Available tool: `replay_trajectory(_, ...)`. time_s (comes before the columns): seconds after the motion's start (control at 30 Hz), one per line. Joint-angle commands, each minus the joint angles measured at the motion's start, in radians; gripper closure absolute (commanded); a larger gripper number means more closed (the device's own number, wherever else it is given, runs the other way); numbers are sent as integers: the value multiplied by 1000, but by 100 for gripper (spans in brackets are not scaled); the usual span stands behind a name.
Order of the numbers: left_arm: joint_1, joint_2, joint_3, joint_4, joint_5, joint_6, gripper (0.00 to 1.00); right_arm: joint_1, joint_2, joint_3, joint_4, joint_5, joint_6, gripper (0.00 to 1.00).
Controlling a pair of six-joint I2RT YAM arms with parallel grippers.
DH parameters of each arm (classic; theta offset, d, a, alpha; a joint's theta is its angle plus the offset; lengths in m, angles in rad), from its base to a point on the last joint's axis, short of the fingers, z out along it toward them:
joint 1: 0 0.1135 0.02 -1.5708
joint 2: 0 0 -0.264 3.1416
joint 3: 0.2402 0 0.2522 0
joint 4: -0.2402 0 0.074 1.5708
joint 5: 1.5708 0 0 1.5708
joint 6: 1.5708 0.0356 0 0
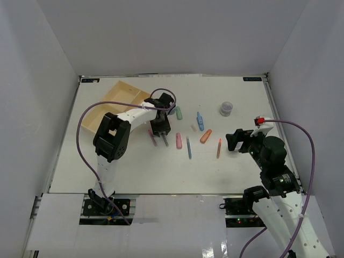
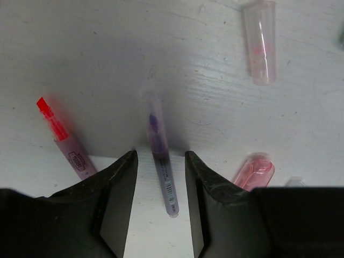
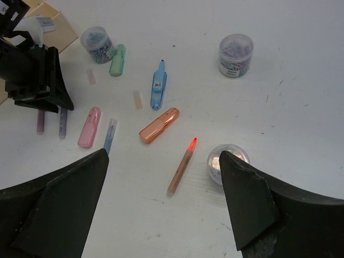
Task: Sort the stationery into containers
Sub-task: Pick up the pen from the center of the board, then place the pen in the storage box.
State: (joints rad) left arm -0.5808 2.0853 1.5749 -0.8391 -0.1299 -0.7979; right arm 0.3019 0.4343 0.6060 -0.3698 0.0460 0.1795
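My left gripper is low over the table, open, its jaws either side of a thin grey pen without touching it. A pink pen lies to its left and a pink marker to its right. The cream tray sits at the far left. My right gripper is open wide and empty above an orange pen and a round jar. An orange marker, a blue marker, a green marker, a blue pen and two more jars lie on the table.
A clear cap lies beyond the grey pen. A small pale cap lies near the blue marker. White walls close the table on three sides. The left arm's purple cable loops over the tray.
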Motion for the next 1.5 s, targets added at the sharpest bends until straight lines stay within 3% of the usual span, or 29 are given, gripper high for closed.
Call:
replay_trajectory(0.0, -8, -13, 39, -6, -17, -18, 50, 5, -20, -3, 39, 15, -2, 10)
replay_trajectory(0.23, -16, -4, 4, 1, -10, -37, 61, 3, -43, -11, 35, 25, 0, 10)
replay_trajectory(0.37, -21, -13, -7, 6, -8, -43, 77, 5, -55, -17, 35, 34, -2, 10)
replay_trajectory(0.47, -22, -36, -1, 3, -4, -37, 83, 3, -57, -18, 35, 38, 0, 10)
replay_trajectory(0.73, -22, -125, 175, -51, -72, 81, 99, 5, -40, -9, 38, 23, -2, 10)
replay_trajectory(0.87, -14, -157, 283, -36, -277, 325, 100, 3, -26, 8, 40, 11, -11, 10)
replay_trajectory(1.0, 47, -206, 292, 93, -393, 685, 100, 5, -14, 14, 40, 5, -25, 10)
replay_trajectory(1.03, 67, -231, 278, 136, -395, 835, 100, 5, -8, 14, 42, 3, -26, 10)
replay_trajectory(1.07, 93, -243, 239, 222, -387, 897, 100, 6, -5, 12, 43, 0, -26, 10)
replay_trajectory(1.2, 270, -264, 214, 319, -205, 1048, 100, 5, 15, 15, 48, -26, -25, 10)
replay_trajectory(1.47, 410, -209, 143, 483, -13, 1261, 100, 6, 40, 18, 45, -35, -25, 10)
